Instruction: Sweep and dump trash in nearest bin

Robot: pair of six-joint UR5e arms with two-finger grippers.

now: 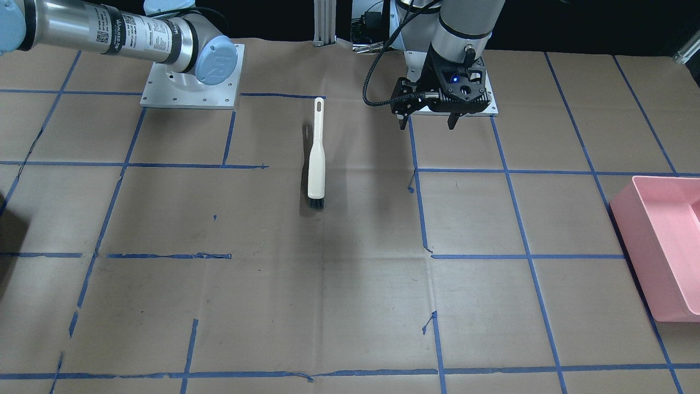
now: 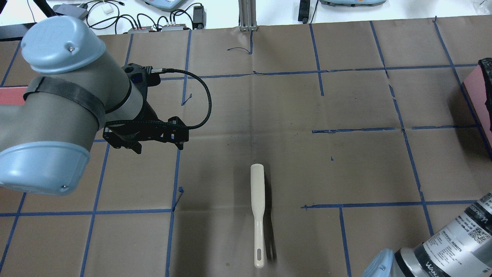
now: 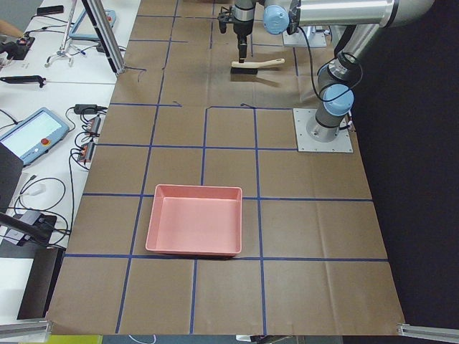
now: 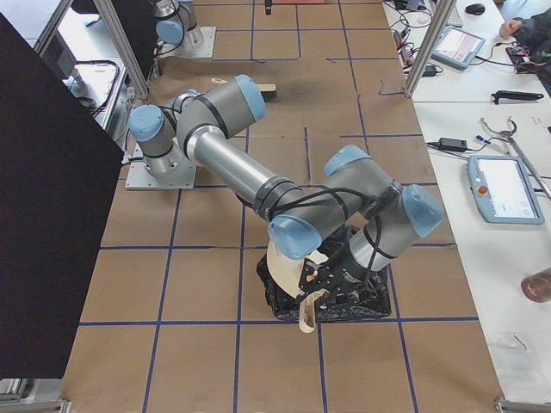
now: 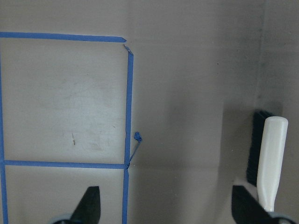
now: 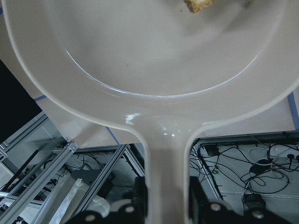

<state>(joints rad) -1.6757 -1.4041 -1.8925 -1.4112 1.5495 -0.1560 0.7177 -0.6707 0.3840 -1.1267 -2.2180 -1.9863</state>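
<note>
Currently the right gripper (image 6: 169, 201) is clamped on the handle of the cream dustpan (image 6: 154, 70). In the right side view the pan hangs over a black bin (image 4: 366, 303) at lower centre of the frame, handle pointing toward the bottom edge. Can't tell whether the pan touches the bin.

Trash: only one brown crusted scrap (image 6: 198, 4) is visible, lying in the pan at the top edge of the right wrist view. The rest of the pan's contents are cut off by the frame.

The left gripper (image 1: 430, 119) hovers above the bench (image 1: 328, 306) in the upper centre-right of the front view, with its jaws wide apart and nothing between them. The left wrist view shows both fingertips (image 5: 90, 205) at the bottom edge with bare paper and blue tape lines (image 5: 129, 107) below them.

The brush (image 1: 316, 156) lies flat on the bench in the middle of the front view, bristles toward the lower edge and hanging hole toward the top. It is near the left gripper but apart from it. In the left wrist view it sits just beside the right-hand fingertip.

The pink bin (image 1: 664, 246) is at the right edge of the front view, well apart from the brush. The left side view shows nothing inside it.
</note>
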